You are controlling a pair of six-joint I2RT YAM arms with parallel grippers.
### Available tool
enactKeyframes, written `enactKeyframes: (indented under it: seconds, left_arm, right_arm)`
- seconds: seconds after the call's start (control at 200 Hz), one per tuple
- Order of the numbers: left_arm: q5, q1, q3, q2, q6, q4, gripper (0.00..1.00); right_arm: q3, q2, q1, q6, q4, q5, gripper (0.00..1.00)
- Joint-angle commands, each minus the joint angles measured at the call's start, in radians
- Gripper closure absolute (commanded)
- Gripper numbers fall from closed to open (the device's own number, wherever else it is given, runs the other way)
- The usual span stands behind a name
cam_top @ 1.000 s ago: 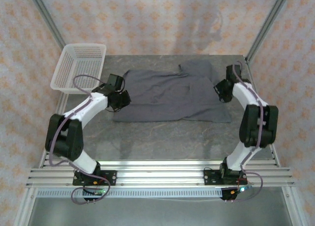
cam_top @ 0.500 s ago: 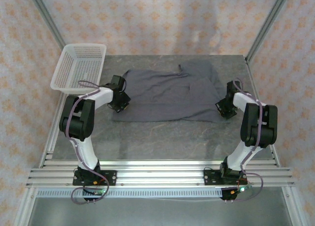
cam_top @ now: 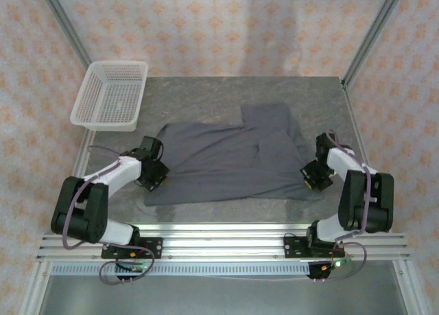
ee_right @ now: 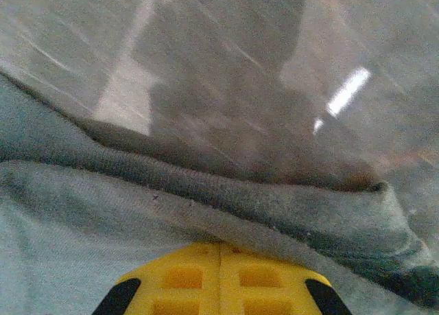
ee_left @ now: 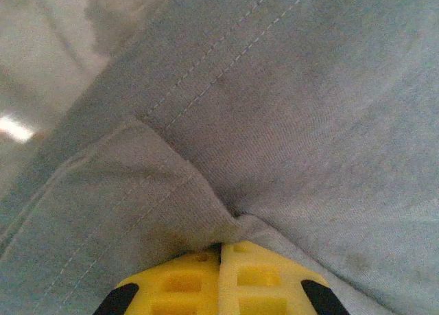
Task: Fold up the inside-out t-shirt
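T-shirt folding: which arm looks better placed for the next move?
Neither clearly: left gripper and right gripper are both shut on opposite edges of the t-shirt. Slight edge to the right, probably, nearer the stray sleeve.

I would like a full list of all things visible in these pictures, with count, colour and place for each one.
t-shirt: one, dark slate-grey, spread on the middle of the table between the two arms.
basket: one, white plastic mesh, far left corner of the table.
table: one, grey stone-like top.
left end effector: one, yellow fingertips, shut on the t-shirt's left edge.
right end effector: one, yellow fingertips, shut on the t-shirt's right edge.
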Motion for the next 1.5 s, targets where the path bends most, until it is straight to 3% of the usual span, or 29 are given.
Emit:
enactKeyframes:
  seconds: [0.0, 0.12, 0.23, 0.28, 0.365, 0.455, 0.52, 0.57, 0.7, 0.871, 0.911, 0.991, 1.036, 1.276, 1.491]
  left_arm:
    - [-0.089, -0.024, -0.054, -0.070, -0.051, -0.168, 1.00]
    - [-0.137, -0.061, 0.039, -0.156, -0.012, -0.139, 1.00]
    - [-0.178, -0.076, 0.189, -0.175, 0.116, -0.040, 0.62]
    - [-0.199, -0.077, 0.268, -0.150, 0.181, -0.012, 0.53]
    - [-0.220, -0.078, 0.380, -0.083, 0.271, 0.005, 0.51]
    - [-0.208, -0.077, 0.441, -0.037, 0.347, 0.034, 0.51]
    - [-0.213, -0.075, 0.453, -0.026, 0.397, 0.054, 0.45]
    - [-0.237, -0.075, 0.475, -0.013, 0.433, 0.037, 0.39]
    - [-0.295, -0.039, 0.577, 0.062, 0.480, -0.091, 0.36]
    - [-0.279, 0.012, 0.653, 0.161, 0.482, -0.155, 0.35]
    - [-0.295, 0.014, 0.688, 0.198, 0.483, -0.187, 0.35]
    - [-0.323, 0.020, 0.774, 0.292, 0.488, -0.267, 0.38]
    - [-0.326, 0.025, 0.825, 0.347, 0.487, -0.305, 0.40]
    - [-0.428, 0.033, 1.022, 0.583, 0.482, -0.418, 0.48]
    - [-0.263, 0.042, 1.135, 0.749, 0.546, -0.407, 0.52]
  right_arm:
    - [-0.024, -0.094, -0.002, -0.014, -0.124, 0.093, 0.97]
    - [0.111, -0.105, 0.001, -0.088, -0.031, 0.023, 0.86]
    - [0.284, -0.036, 0.062, -0.182, 0.146, -0.005, 0.72]
    - [0.372, 0.031, 0.115, -0.262, 0.208, 0.020, 0.64]
    - [0.544, 0.203, 0.171, -0.397, 0.242, 0.097, 0.60]
    - [0.780, 0.422, 0.174, -0.482, 0.165, 0.174, 0.59]
    - [0.923, 0.557, 0.174, -0.517, 0.118, 0.206, 0.59]
    - [1.020, 0.657, 0.174, -0.539, 0.074, 0.202, 0.58]
    - [1.168, 0.816, 0.175, -0.553, 0.000, 0.113, 0.55]
    - [1.204, 0.895, 0.175, -0.527, -0.045, -0.007, 0.57]
    - [1.196, 0.893, 0.175, -0.520, -0.051, -0.017, 0.65]
    - [1.166, 0.867, 0.175, -0.509, -0.039, -0.004, 0.92]
    - [1.155, 0.844, 0.175, -0.506, -0.039, 0.023, 1.00]
    - [0.965, 0.593, 0.167, -0.507, 0.093, 0.068, 1.00]
    - [0.806, 0.468, 0.158, -0.464, 0.163, 0.005, 1.00]
